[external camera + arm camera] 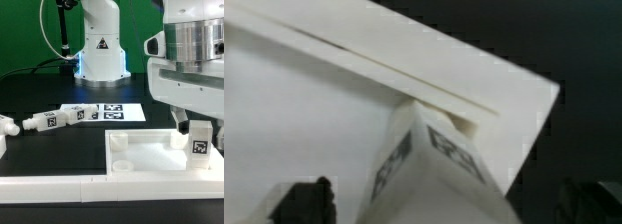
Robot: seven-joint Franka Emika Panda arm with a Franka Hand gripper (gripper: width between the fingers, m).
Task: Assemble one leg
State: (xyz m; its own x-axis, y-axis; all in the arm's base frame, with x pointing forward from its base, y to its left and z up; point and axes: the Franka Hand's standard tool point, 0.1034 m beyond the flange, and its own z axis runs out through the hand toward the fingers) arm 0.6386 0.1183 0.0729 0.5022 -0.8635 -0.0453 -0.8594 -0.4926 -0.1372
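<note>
A leg (pixel 201 140), a stubby white post with a square marker tag on its side, stands upright at the corner of the flat white panel (pixel 150 155) nearest the exterior view's right. My gripper (pixel 197 128) is down over it, one dark finger beside the leg. In the wrist view the leg (pixel 441 165) rises between the fingers (pixel 304 200), with a strip of panel (pixel 313 100) showing between that finger and the leg. The jaws stand wide, not pressed on the leg. Two more legs (pixel 60 117) lie on the table at the exterior view's left.
The marker board (pixel 122 110) lies behind the panel. Another white part (pixel 8 127) lies at the far left. The robot's base (pixel 100 50) stands at the back. A long white ledge (pixel 60 185) runs along the front.
</note>
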